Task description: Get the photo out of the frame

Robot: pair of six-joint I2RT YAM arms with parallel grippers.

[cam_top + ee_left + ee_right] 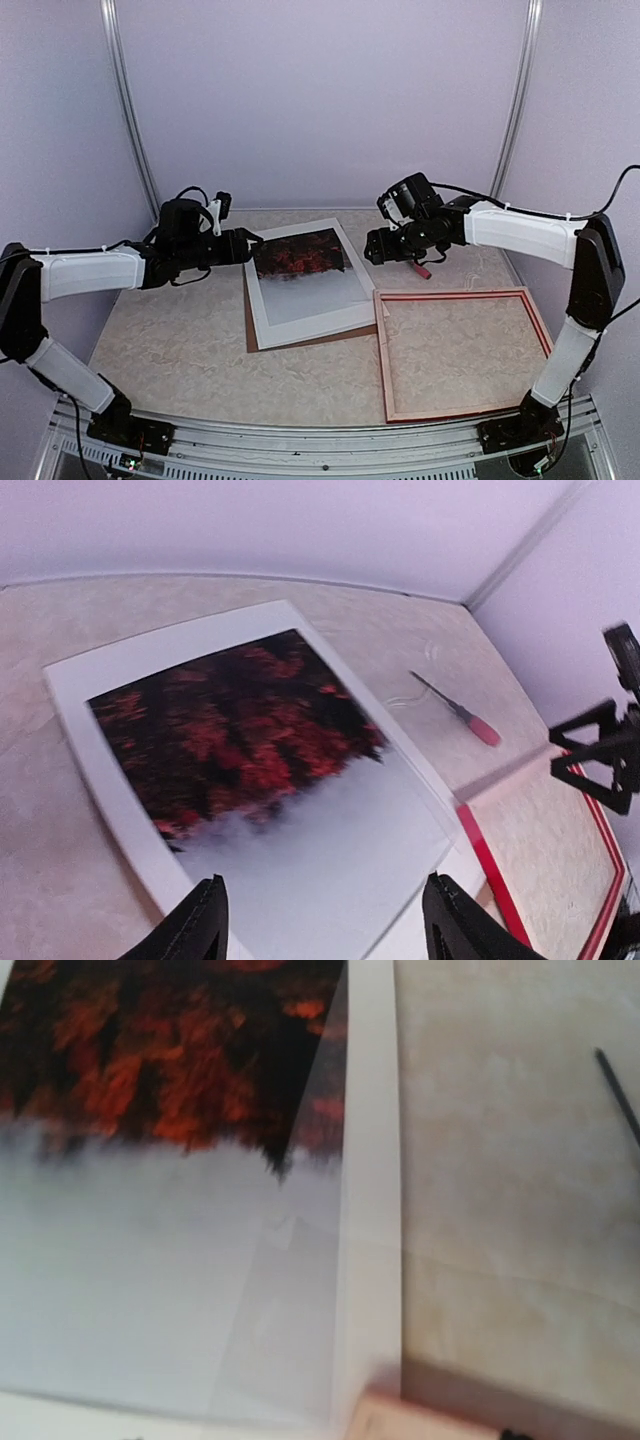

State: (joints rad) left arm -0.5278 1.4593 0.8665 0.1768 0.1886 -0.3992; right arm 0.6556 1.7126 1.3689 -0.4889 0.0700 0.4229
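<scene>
The photo, red-orange foliage above pale mist, lies face up in its white mat on the table, left of centre, outside the frame. The frame lies flat and empty at the near right, its red rim and one corner showing in the wrist views. My left gripper hovers at the photo's far left corner, open, with nothing between the fingertips. My right gripper hangs beyond the photo's far right corner. Seen from the left wrist, its fingers stand apart and empty.
A brown backing board sticks out from under the white mat. A clear pane edge lies askew over the photo's pale half. A red-handled screwdriver rests behind the frame, below the right gripper. Pale walls enclose the table.
</scene>
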